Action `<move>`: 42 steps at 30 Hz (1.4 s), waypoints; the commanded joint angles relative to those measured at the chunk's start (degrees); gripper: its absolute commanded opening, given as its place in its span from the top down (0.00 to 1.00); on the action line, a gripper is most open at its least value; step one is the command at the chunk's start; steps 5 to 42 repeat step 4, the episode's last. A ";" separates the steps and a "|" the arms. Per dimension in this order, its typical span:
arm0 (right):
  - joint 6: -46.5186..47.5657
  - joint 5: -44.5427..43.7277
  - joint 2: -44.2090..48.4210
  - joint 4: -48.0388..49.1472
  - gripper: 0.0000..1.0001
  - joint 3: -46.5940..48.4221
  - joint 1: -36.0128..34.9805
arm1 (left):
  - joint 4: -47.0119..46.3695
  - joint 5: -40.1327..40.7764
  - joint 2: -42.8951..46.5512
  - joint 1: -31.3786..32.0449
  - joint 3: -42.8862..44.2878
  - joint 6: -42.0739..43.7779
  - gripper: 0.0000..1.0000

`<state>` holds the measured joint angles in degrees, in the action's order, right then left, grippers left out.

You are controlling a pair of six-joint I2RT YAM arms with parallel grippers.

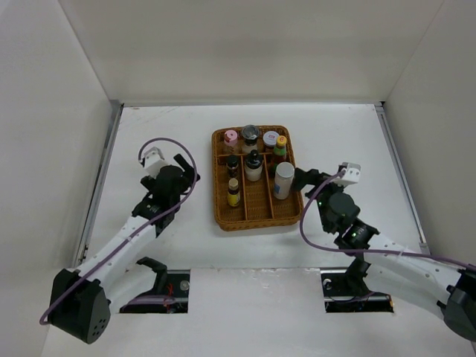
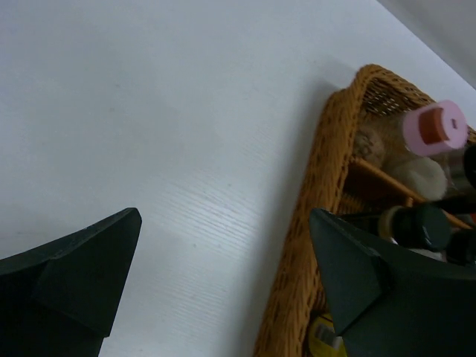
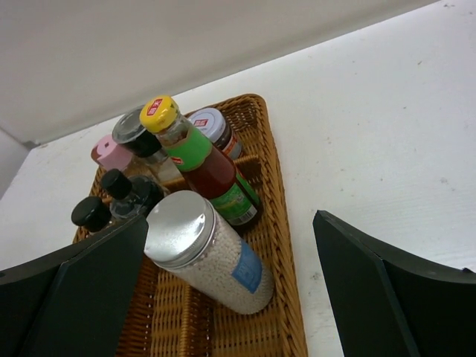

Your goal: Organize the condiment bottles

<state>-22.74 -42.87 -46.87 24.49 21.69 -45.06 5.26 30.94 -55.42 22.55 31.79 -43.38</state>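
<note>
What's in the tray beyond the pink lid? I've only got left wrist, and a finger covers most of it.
Observer: Top view shows eight condiment bottles, all inside the wicker tray.
Operator: Right arm?
Observer: Right pincer is open at the tray's right side, facing the white shaker in the right lane.
Operator: That yellow label at the bottom of my frame?
Observer: A yellow-labelled brown bottle, nearest the arms in the left lane, with a black-capped bottle right behind it.
</note>
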 commanded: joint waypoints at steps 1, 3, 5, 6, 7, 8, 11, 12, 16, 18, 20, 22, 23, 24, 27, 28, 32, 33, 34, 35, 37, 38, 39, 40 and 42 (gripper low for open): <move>-1.25 -0.55 0.47 1.35 0.00 0.54 0.46 | 0.72 -2.55 2.07 2.54 3.36 -1.54 0.00; -1.25 -0.55 0.29 1.17 0.00 0.63 0.46 | 1.77 -2.11 1.46 3.33 5.11 -1.19 0.00; -1.25 -0.46 0.20 1.17 0.00 0.63 0.46 | 2.30 -1.68 1.19 3.60 5.91 -1.01 0.00; -1.25 -0.46 0.20 1.17 0.00 0.63 0.46 | 2.30 -1.68 1.19 3.60 5.91 -1.01 0.00; -1.25 -0.46 0.20 1.17 0.00 0.63 0.46 | 2.30 -1.68 1.19 3.60 5.91 -1.01 0.00; -1.25 -0.46 0.20 1.17 0.00 0.63 0.46 | 2.30 -1.68 1.19 3.60 5.91 -1.01 0.00; -1.25 -0.46 0.20 1.17 0.00 0.63 0.46 | 2.30 -1.68 1.19 3.60 5.91 -1.01 0.00; -1.25 -0.46 0.20 1.17 0.00 0.63 0.46 | 2.30 -1.68 1.19 3.60 5.91 -1.01 0.00; -1.25 -0.46 0.20 1.17 0.00 0.63 0.46 | 2.30 -1.68 1.19 3.60 5.91 -1.01 0.00; -1.25 -0.46 0.20 1.17 0.00 0.63 0.46 | 2.30 -1.68 1.19 3.60 5.91 -1.01 0.00; -1.25 -0.46 0.20 1.17 0.00 0.63 0.46 | 2.30 -1.68 1.19 3.60 5.91 -1.01 0.00; -1.25 -0.46 0.20 1.17 0.00 0.63 0.46 | 2.30 -1.68 1.19 3.60 5.91 -1.01 0.00; -1.25 -0.46 0.20 1.17 0.00 0.63 0.46 | 2.30 -1.68 1.19 3.60 5.91 -1.01 0.00; -1.25 -0.46 0.20 1.17 0.00 0.63 0.46 | 2.30 -1.68 1.19 3.60 5.91 -1.01 0.00; -1.25 -0.46 0.20 1.17 0.00 0.63 0.46 | 2.30 -1.68 1.19 3.60 5.91 -1.01 0.00; -1.25 -0.46 0.20 1.17 0.00 0.63 0.46 | 2.30 -1.68 1.19 3.60 5.91 -1.01 0.00; -1.25 -0.46 0.20 1.17 0.00 0.63 0.46 | 2.30 -1.68 1.19 3.60 5.91 -1.01 0.00; -1.25 -0.46 0.20 1.17 0.00 0.63 0.46 | 2.30 -1.68 1.19 3.60 5.91 -1.01 0.00; -1.25 -0.46 0.20 1.17 0.00 0.63 0.46 | 2.30 -1.68 1.19 3.60 5.91 -1.01 0.00; -1.25 -0.46 0.20 1.17 0.00 0.63 0.46 | 2.30 -1.68 1.19 3.60 5.91 -1.01 0.00; -1.25 -0.46 0.20 1.17 0.00 0.63 0.46 | 2.30 -1.68 1.19 3.60 5.91 -1.01 0.00; -1.25 -0.46 0.20 1.17 0.00 0.63 0.46 | 2.30 -1.68 1.19 3.60 5.91 -1.01 0.00; -1.25 -0.46 0.20 1.17 0.00 0.63 0.46 | 2.30 -1.68 1.19 3.60 5.91 -1.01 0.00; -1.25 -0.46 0.20 1.17 0.00 0.63 0.46 | 2.30 -1.68 1.19 3.60 5.91 -1.01 0.00; -1.25 -0.46 0.20 1.17 0.00 0.63 0.46 | 2.30 -1.68 1.19 3.60 5.91 -1.01 0.00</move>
